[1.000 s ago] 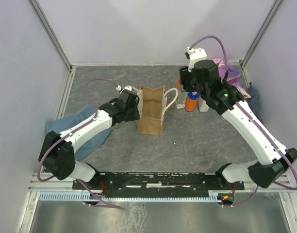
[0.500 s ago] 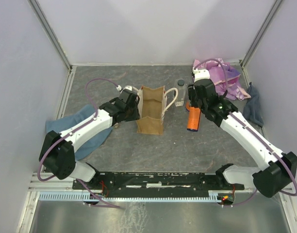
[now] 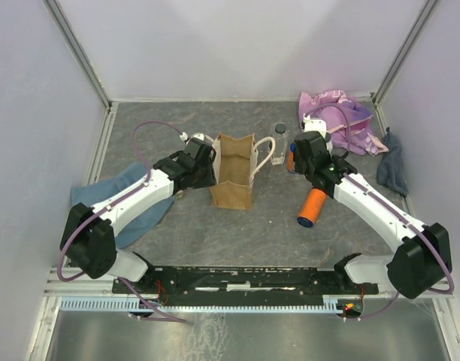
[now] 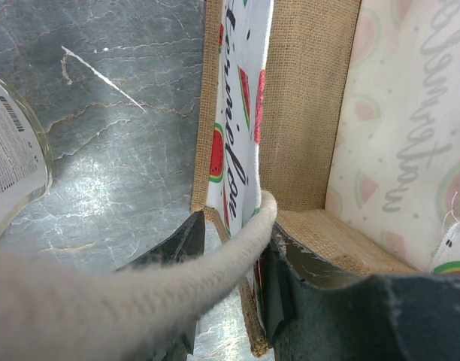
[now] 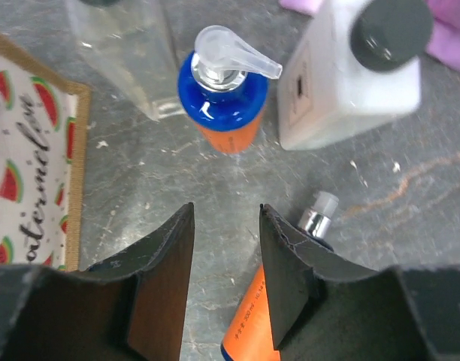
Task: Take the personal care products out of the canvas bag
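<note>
The tan canvas bag [image 3: 234,171] stands upright mid-table with cream handles. My left gripper [image 3: 209,168] is shut on its left wall and rope handle [image 4: 215,278]; the left wrist view shows the jaws [image 4: 234,233] pinching the watermelon-print lining [image 4: 237,135]. My right gripper [image 3: 305,164] is open and empty [image 5: 226,214]. An orange bottle [image 3: 314,207] lies on its side on the table, partly under my right finger [image 5: 279,316]. Ahead stand an orange pump bottle with a blue cap [image 5: 222,98], a white bottle with a dark cap [image 5: 350,75] and a clear bottle [image 5: 128,53].
A purple-pink cloth [image 3: 339,113] lies at the back right, a dark cloth [image 3: 393,169] at the right wall, a blue cloth [image 3: 128,199] under my left arm. A pale labelled bottle [image 4: 12,173] shows at the left edge of the left wrist view.
My right gripper came forward from the bottles at the back holding the orange bottle, then let it go; it now lies on the table. The left arm and bag have not moved.
</note>
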You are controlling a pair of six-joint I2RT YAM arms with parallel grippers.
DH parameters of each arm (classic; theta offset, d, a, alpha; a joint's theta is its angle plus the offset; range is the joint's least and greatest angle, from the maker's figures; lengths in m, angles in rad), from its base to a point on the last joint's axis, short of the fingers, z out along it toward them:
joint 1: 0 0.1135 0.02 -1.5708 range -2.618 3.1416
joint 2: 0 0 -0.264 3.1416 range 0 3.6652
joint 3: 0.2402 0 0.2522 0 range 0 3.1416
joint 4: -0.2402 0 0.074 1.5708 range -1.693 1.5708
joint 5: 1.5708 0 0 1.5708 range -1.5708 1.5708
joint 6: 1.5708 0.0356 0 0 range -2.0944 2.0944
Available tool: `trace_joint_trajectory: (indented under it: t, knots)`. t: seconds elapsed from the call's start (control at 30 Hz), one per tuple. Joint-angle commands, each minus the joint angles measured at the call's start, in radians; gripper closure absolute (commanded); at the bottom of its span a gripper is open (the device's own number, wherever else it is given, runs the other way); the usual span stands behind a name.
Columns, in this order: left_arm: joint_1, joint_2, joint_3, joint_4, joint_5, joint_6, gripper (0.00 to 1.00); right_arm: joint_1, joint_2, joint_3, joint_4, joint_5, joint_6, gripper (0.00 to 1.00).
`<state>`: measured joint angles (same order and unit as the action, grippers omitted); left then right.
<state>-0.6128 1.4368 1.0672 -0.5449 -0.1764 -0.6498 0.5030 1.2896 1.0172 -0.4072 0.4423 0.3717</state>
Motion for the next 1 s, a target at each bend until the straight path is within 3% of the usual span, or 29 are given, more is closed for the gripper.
trace_joint_trajectory:
  t: [0.0, 0.23, 0.5, 0.77, 0.8, 0.87, 0.97]
  knots:
    - [-0.001, -0.032, 0.029, -0.004, -0.005, 0.009, 0.58, -0.018, -0.017, 0.048, -0.153, 0.113, 0.138, 0.52]
    - [-0.001, -0.029, 0.008, 0.001, 0.007, 0.01, 0.58, -0.082, 0.06, -0.002, -0.27, 0.076, 0.252, 0.35]
    - [-0.002, -0.048, 0.002, -0.018, -0.015, 0.028, 0.58, -0.301, 0.191, -0.061, -0.331, -0.073, 0.348, 0.01]
    - [-0.001, -0.037, -0.004, -0.016, -0.008, 0.038, 0.58, -0.363, 0.292, -0.125, -0.412, -0.099, 0.424, 0.0]
    - [-0.001, -0.036, -0.005, -0.014, -0.005, 0.039, 0.58, -0.363, 0.298, -0.151, -0.39, -0.126, 0.428, 0.01]
    - [-0.001, -0.032, -0.006, -0.012, -0.005, 0.041, 0.58, -0.363, 0.298, -0.199, -0.341, -0.171, 0.43, 0.22]
    - [-0.001, -0.031, -0.007, -0.011, -0.007, 0.045, 0.58, -0.364, 0.26, -0.249, -0.277, -0.209, 0.434, 0.68]
